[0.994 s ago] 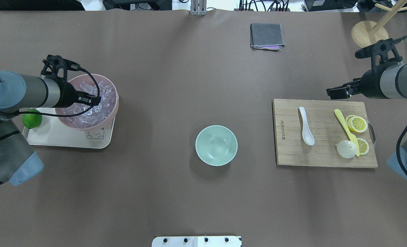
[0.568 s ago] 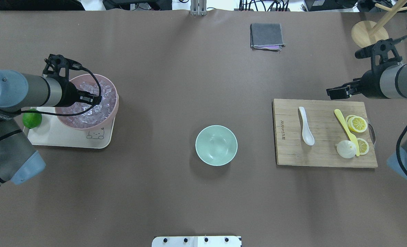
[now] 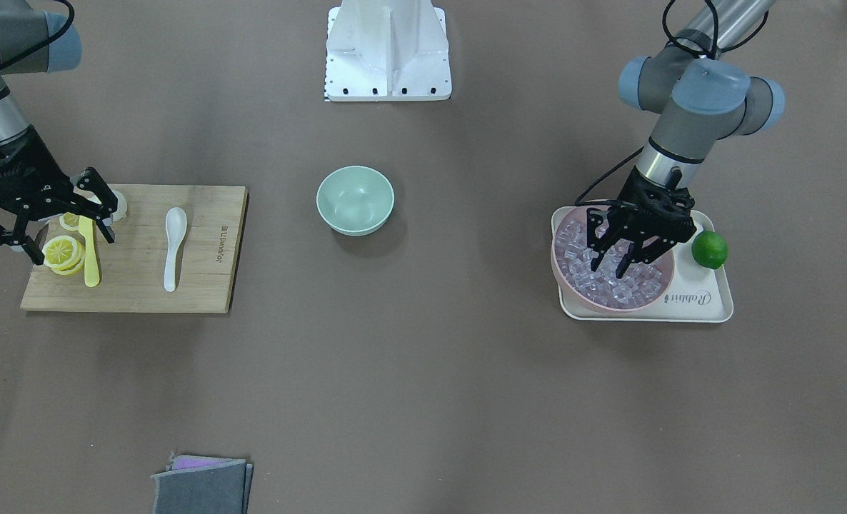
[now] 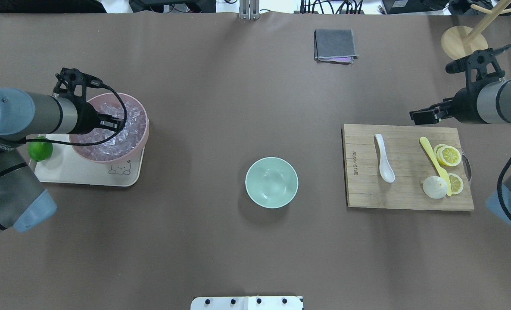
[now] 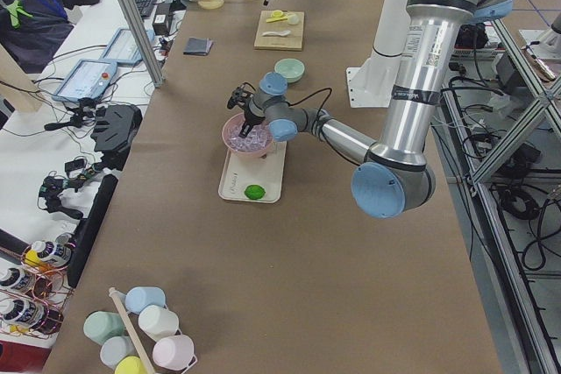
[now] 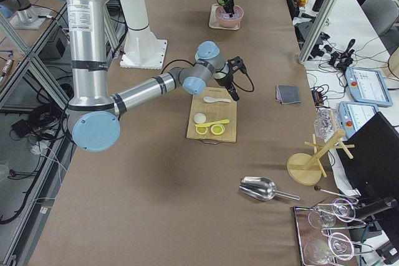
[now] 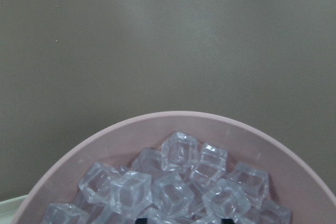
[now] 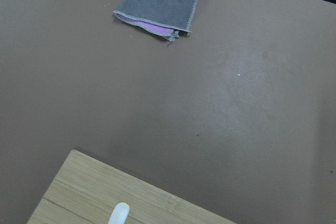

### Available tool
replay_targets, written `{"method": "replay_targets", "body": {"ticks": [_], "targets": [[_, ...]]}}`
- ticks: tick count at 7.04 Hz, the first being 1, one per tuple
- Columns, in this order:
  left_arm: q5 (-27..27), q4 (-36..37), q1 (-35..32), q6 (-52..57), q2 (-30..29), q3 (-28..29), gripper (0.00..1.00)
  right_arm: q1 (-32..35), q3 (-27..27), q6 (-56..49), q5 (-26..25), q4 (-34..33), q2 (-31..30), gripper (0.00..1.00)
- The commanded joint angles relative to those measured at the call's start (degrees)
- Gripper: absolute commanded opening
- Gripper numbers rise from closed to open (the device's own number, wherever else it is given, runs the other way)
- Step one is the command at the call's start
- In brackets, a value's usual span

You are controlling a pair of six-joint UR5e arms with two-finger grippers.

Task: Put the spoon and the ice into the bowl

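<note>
Table [image 4: 221, 249] of plain brown carries everything. Wooden cutting board [image 4: 406, 193] lies on the robot's right, its burnt-in lettering too small to read; the right gripper [image 3: 73, 247] hovers by it, fingers spread. A cream tray [image 3: 709, 303] printed "Rabbit" sits on the left, holding a pink bowl [image 4: 141, 142]. The mint bowl [image 4: 251, 181] stands between board and tray, well apart from both. The spoon [image 4: 385, 163] lies on the board near a yellow knife [image 4: 434, 161] and lemon slices [image 4: 448, 155]. A lime [image 3: 709, 249] rests on the tray beside the pink bowl. The ice [image 7: 178, 182] fills the pink bowl, with the left gripper [image 3: 620, 250] over it, fingers apart.
</note>
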Motion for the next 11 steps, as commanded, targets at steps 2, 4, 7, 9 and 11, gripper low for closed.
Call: {"method": "replay_targets", "body": {"ticks": [2,4,7,9,11], "targets": [[-0.09,-0.02,-0.09,0.00,0.37,-0.70,0.12,0.00,0.00,0.00,0.00,0.03,0.04,1.00],[-0.96,0.15,-0.17,0.09,0.55,-3.94,0.00,0.00,0.00,0.00,0.00,0.03,0.04,1.00],[-3.34,-0.46,-0.09,-11.54,-3.20,-8.25,0.00,0.00,0.00,0.00,0.00,0.03,0.12,1.00],[-2.20,-0.20,3.57,-22.72,-9.71,-6.86,0.00,-0.09,0.00,0.00,0.00,0.03,0.13,1.00],[8.99,-0.46,14.26,-25.57,-13.49,-5.02,0.00,-0.17,0.00,0.00,-0.09,0.03,0.13,1.00]]}}
